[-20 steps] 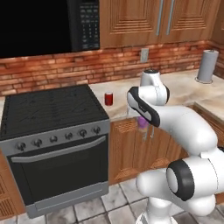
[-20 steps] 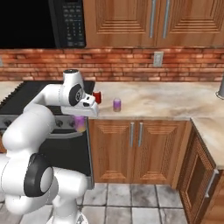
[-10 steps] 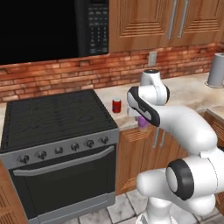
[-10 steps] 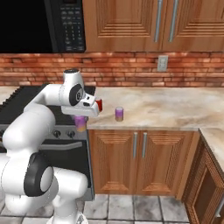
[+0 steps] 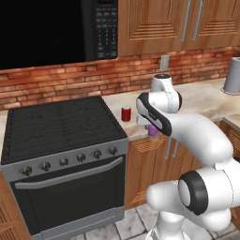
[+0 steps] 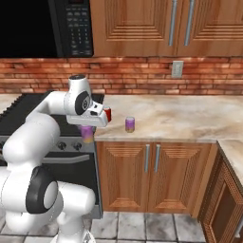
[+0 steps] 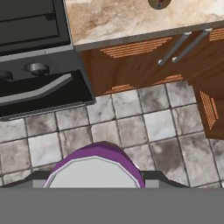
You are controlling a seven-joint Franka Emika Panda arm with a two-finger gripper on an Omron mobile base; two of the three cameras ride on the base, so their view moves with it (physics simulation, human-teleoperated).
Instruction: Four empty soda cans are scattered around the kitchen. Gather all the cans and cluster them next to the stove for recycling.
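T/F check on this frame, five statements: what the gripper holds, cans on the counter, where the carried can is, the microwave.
1. The gripper is shut on a purple can. True.
2. A red can stands on the counter beside the stove. True.
3. The held can rests on the cooktop. False: it hangs in the air in front of the counter edge, over the tile floor.
4. A second purple can stands upright on the counter. True.
5. The microwave sits on the counter. False: it is mounted on the wall above the stove.
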